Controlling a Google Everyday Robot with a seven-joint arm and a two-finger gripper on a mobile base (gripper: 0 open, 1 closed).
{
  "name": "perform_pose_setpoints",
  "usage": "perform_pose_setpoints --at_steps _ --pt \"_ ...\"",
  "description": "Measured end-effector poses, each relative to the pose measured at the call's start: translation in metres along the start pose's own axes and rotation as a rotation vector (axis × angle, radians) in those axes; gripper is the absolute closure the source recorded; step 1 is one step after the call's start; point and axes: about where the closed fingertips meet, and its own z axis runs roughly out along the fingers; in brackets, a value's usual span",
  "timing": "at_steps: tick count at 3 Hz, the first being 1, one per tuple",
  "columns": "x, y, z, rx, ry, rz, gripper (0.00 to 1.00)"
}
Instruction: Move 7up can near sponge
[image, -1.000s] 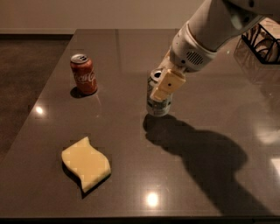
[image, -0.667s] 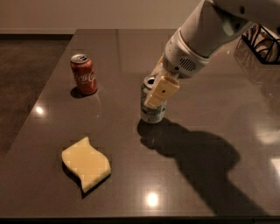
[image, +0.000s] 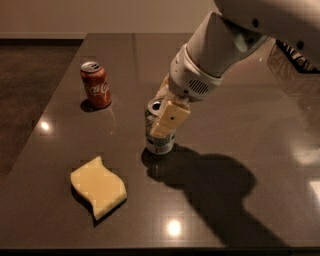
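The 7up can (image: 158, 141) stands upright on the dark table, a little right of and beyond the pale-yellow sponge (image: 98, 186). My gripper (image: 165, 117) comes down from the upper right and is shut on the can's upper part, with a tan finger (image: 170, 119) across its front. The sponge lies flat near the front left of the table, about a can's height from the can.
A red Coca-Cola can (image: 95, 84) stands upright at the back left. The table's left edge (image: 35, 127) runs diagonally beside it. A dark wire object (image: 300, 55) sits at the far right. My arm casts a broad shadow to the right of the can.
My gripper has carried the 7up can forward and to the left, closer to the sponge. The red can and the sponge have not moved.
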Motion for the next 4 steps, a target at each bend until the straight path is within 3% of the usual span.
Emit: perform_pose_setpoints --at_steps 2,3,4 --pt "-0.017 0.021 0.019 -0.057 0.01 -0.077 1.0" --pt "-0.025 0.029 0.023 -0.072 0.01 -0.113 0.84" --pt "-0.033 0.036 0.025 -0.079 0.005 -0.147 0.61"
